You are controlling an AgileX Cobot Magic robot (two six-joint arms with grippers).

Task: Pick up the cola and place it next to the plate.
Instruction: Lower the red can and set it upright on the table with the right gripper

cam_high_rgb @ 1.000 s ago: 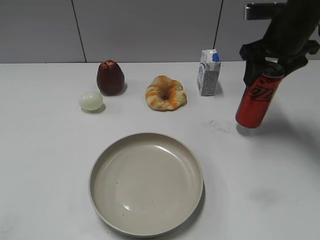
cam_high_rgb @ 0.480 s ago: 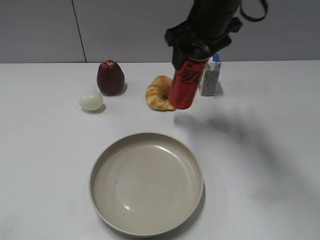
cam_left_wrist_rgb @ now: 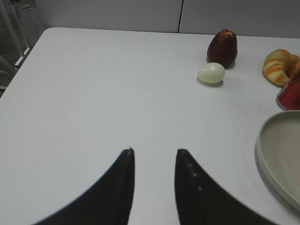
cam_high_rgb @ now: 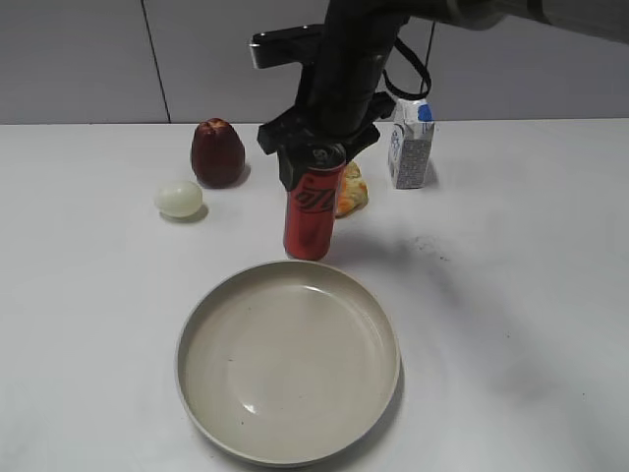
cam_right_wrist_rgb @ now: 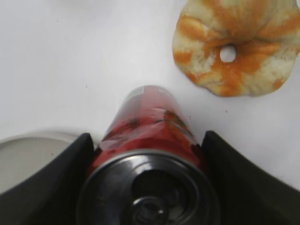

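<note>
The red cola (cam_high_rgb: 312,214) stands upright just behind the far rim of the beige plate (cam_high_rgb: 288,359); I cannot tell whether its base touches the table. My right gripper (cam_high_rgb: 317,155) is shut on the cola's top end. In the right wrist view the cola (cam_right_wrist_rgb: 147,125) sits between the black fingers (cam_right_wrist_rgb: 70,173), with the plate's rim (cam_right_wrist_rgb: 37,138) at lower left. My left gripper (cam_left_wrist_rgb: 154,152) is open and empty over bare table. The left wrist view shows the plate's edge (cam_left_wrist_rgb: 276,159) and a piece of the cola (cam_left_wrist_rgb: 291,93) at the right.
A dark red apple (cam_high_rgb: 217,152) and a pale egg (cam_high_rgb: 178,199) lie at the back left. A swirled orange bun (cam_high_rgb: 350,192) sits behind the cola, partly hidden. A small white-and-blue carton (cam_high_rgb: 410,144) stands at the back right. A grey wall runs behind the table.
My right arm has carried the cola from the right side leftward, over the bun, and lowered it to just behind the plate's far rim. It now hangs upright instead of tilted.
</note>
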